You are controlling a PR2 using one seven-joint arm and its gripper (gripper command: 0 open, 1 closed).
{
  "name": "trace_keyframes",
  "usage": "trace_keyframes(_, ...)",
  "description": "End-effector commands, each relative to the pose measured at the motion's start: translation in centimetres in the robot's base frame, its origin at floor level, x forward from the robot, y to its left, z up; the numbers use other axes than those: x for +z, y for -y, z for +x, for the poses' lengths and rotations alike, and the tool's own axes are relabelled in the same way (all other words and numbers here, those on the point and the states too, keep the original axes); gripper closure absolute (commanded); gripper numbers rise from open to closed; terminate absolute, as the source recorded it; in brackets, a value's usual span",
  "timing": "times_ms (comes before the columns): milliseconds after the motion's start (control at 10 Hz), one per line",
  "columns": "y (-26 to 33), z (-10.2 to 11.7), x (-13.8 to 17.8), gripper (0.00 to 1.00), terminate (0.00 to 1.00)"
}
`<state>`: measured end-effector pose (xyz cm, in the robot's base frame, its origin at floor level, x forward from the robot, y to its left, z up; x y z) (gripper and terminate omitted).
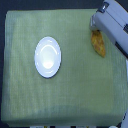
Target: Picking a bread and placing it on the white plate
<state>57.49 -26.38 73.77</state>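
The bread [99,44] is seen lying on the green cloth [75,95] toward the exterior view's right, its upper end tucked under the gripper [96,31]; whether it is clasped cannot be told, since the fingers are hidden by the pale arm [114,22]; the white plate [47,57] is set well apart toward the exterior view's left, with nothing resting on it; the cloth is bordered by a dark surround [2,65].

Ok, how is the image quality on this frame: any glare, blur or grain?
Exterior view: low resolution and soft overall; the white plate shows a bright glare patch at its centre; the bread has blurred edges; the gripper is smeared, jaws not discernible; the green cloth shows a fine grid-like pattern.
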Motion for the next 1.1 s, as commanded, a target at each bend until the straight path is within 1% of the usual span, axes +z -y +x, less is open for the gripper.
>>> trace_keyframes(0, -1.7, -2.8, 5.9, 1.00, 0.00)
trace_keyframes(100, -2.5, -3.8, 7.5, 1.00, 0.00)
trace_keyframes(200, -3.2, -4.3, 9.1, 1.00, 0.00)
trace_keyframes(300, -3.4, -4.7, 10.0, 1.00, 0.00)
trace_keyframes(400, -3.9, -6.0, 11.7, 1.00, 0.00)
trace_keyframes(600, -5.2, -7.1, 12.3, 1.00, 0.00)
trace_keyframes(700, -6.9, -7.8, 12.2, 1.00, 0.00)
trace_keyframes(800, -9.2, -7.9, 12.0, 1.00, 0.00)
trace_keyframes(900, -12.7, -7.6, 11.8, 1.00, 0.00)
trace_keyframes(1000, -14.7, -7.4, 11.8, 1.00, 0.00)
